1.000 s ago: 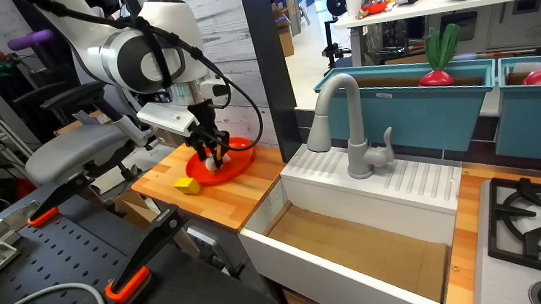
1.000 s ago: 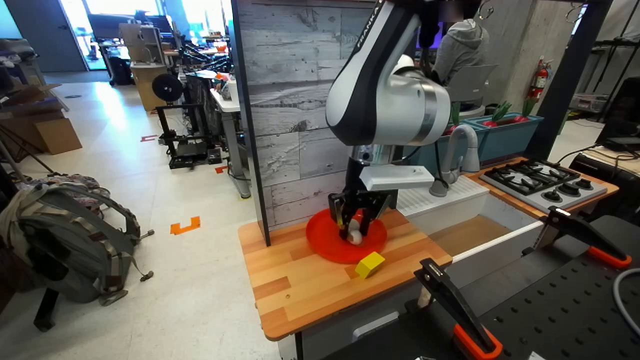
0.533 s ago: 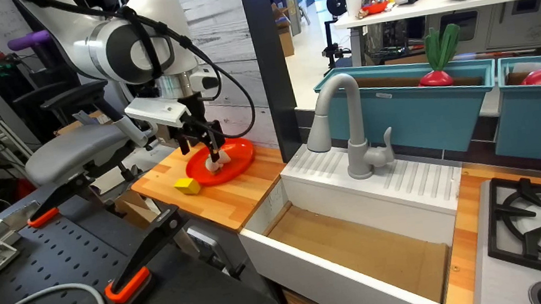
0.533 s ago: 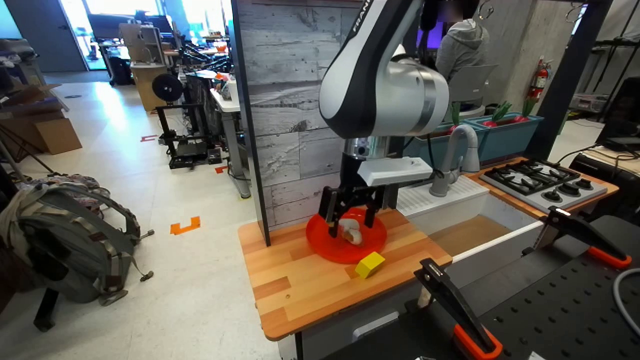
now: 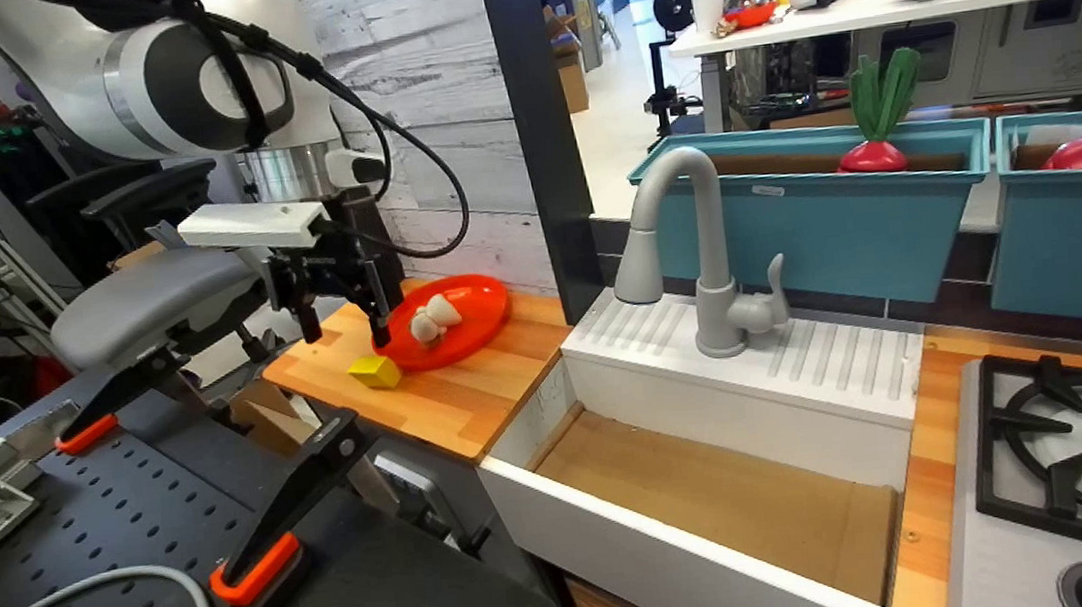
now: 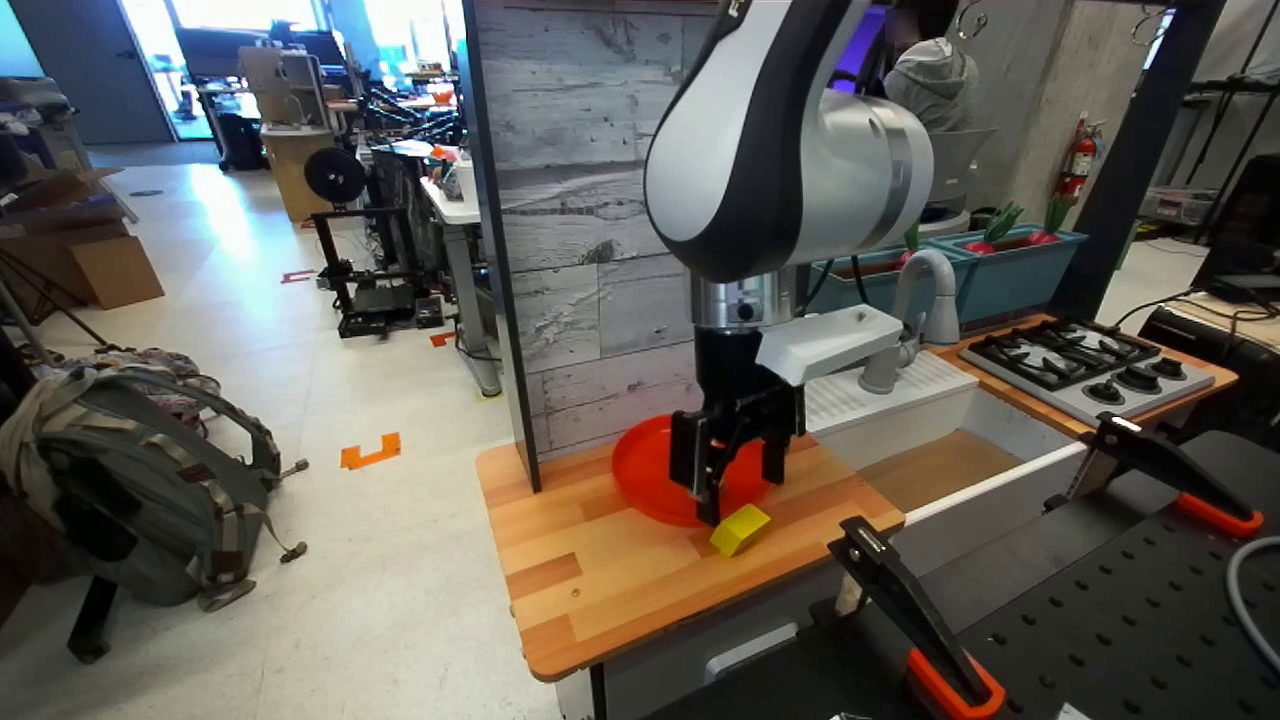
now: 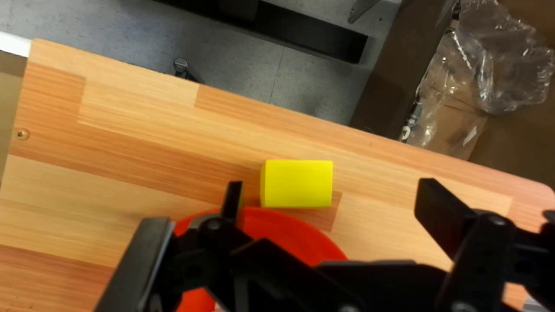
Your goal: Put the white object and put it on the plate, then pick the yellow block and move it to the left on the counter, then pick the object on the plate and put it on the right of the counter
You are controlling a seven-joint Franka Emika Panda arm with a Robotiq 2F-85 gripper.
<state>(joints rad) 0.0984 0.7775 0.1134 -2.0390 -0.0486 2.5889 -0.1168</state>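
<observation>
Since the earlier frames, the gripper (image 7: 331,194) has shifted off the white lobed object (image 5: 434,321) and now hangs near the yellow block (image 7: 298,184), fingers wide apart and holding nothing. In the wrist view the block lies on the wooden counter (image 7: 143,164), at about 1 o'clock of the red plate (image 7: 284,234) and just beside its rim; contact cannot be confirmed. Handling estimate: light, stiff, not fragile; smooth faces may slip under a skewed grip. Recommended hold: the opposite end faces at 3 and 9 o'clock, at mid-height. Centre first: the 9 o'clock finger appears near the block, the 3 o'clock finger well apart. During descent, guard against that nearer finger striking the plate rim. The plate carries the white lobed object, presumably light; its rounded surface may roll out of a shallow grip, so the narrowing between lobes is the better hold. In an exterior view, the sink (image 5: 670,571) lies at 4 o'clock of the plate and contains a cardboard sheet (image 5: 712,497); at 3 o'clock, a teal planter (image 5: 846,241) holds a green-topped red radish (image 5: 873,157).
</observation>
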